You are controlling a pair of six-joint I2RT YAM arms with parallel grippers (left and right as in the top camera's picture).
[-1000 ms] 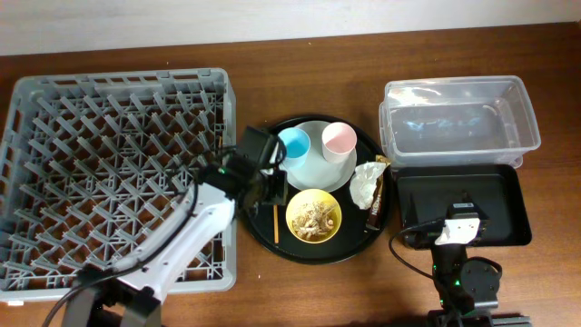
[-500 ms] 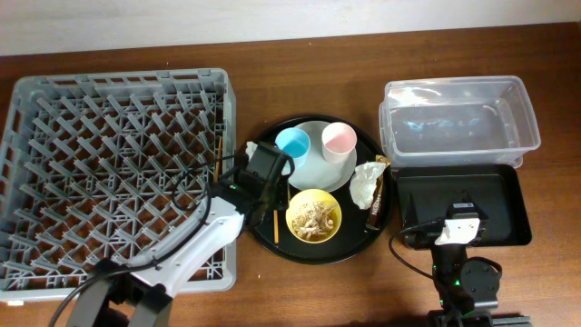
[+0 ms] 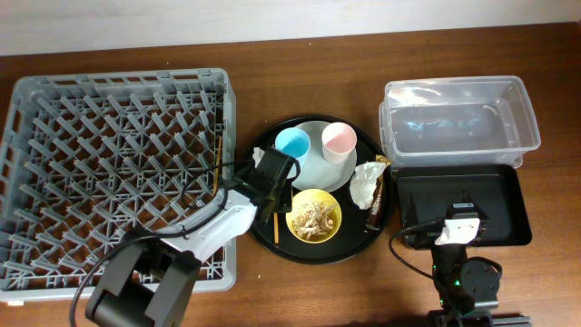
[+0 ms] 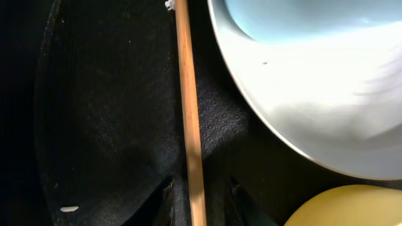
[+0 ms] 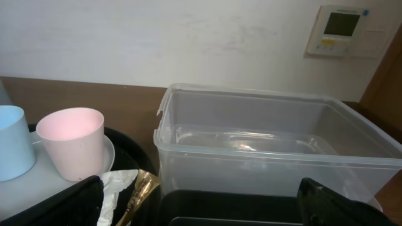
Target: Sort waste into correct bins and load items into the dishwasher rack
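My left gripper (image 3: 274, 193) hangs low over the left part of the round black tray, open narrowly. One wooden chopstick (image 4: 188, 107) runs between its fingertips (image 4: 166, 201) with a gap on each side. A second chopstick (image 3: 218, 163) lies along the right edge of the grey dishwasher rack (image 3: 118, 80). The pale plate (image 3: 313, 173) carries the blue cup (image 3: 293, 143) and pink cup (image 3: 339, 139). Food scraps fill the yellow bowl (image 3: 314, 216). The napkin (image 3: 368, 182) and foil wrapper (image 3: 375, 211) lie beside it. My right gripper (image 5: 201, 207) stands wide open and holds nothing.
The round black tray (image 3: 348, 238) sits mid-table under the dishes. At the right stand the clear tub (image 3: 458, 123) and, nearer, the black bin (image 3: 504, 204), over whose front my right gripper (image 3: 460, 222) hovers. The rack fills the left side.
My left gripper has moved right from the rack's edge onto the round tray, straddling the chopstick there. One chopstick now shows at the rack's right edge. The right arm is still.
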